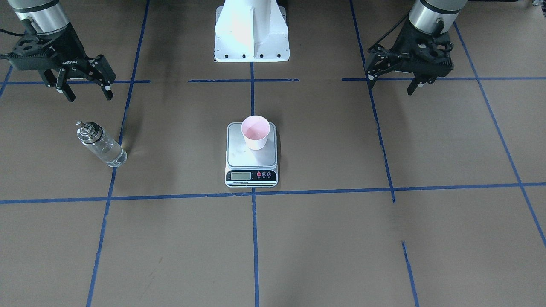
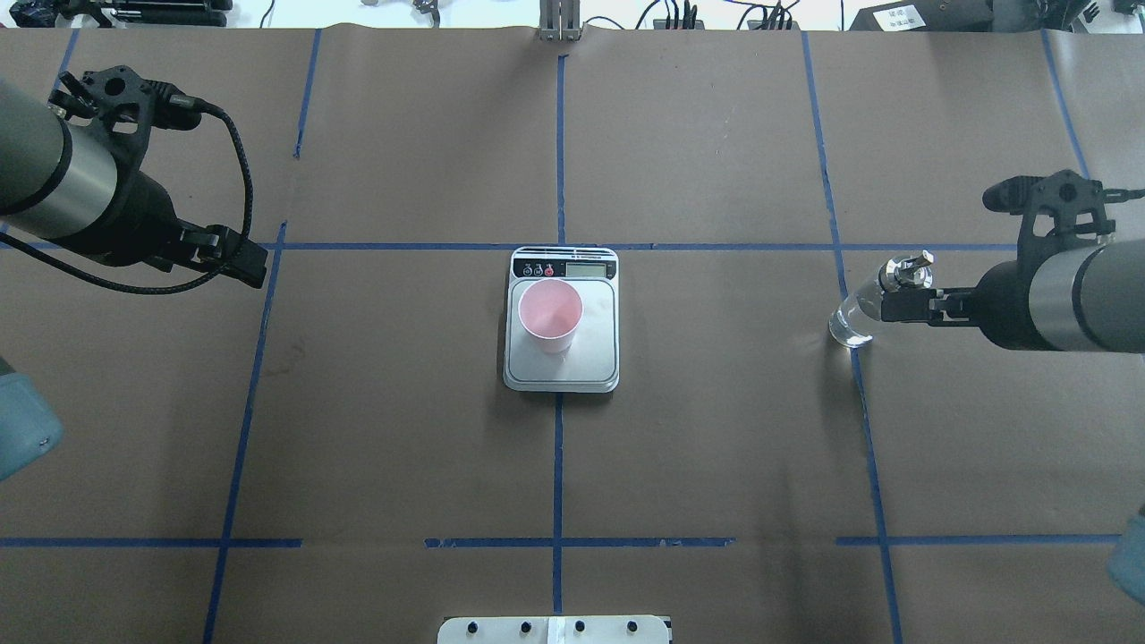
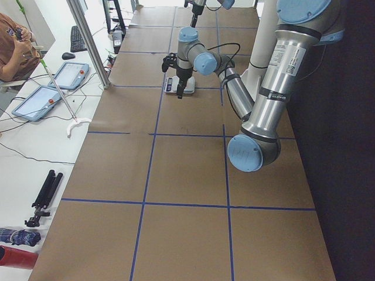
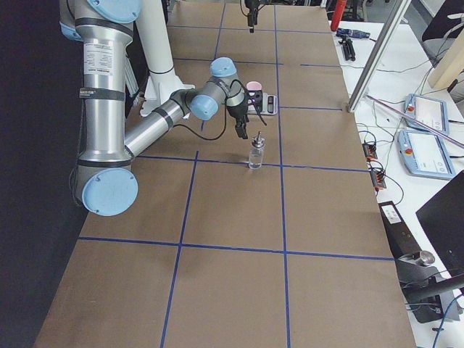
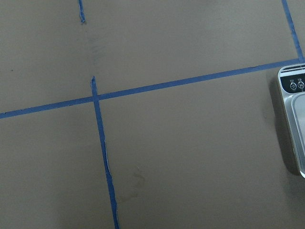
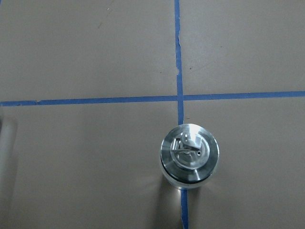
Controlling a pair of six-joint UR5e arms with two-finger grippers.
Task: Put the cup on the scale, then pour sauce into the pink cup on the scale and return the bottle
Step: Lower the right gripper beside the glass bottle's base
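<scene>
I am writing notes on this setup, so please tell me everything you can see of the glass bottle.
The bottle is small, cylindrical, of clear glass, with a shiny silver metal pourer cap and thin spout. Its content looks colourless; the level is hard to tell. It stands upright on the brown table, on a blue tape line by a crossing. Only the table touches it: the right gripper, fingers open, hangs apart.
</scene>
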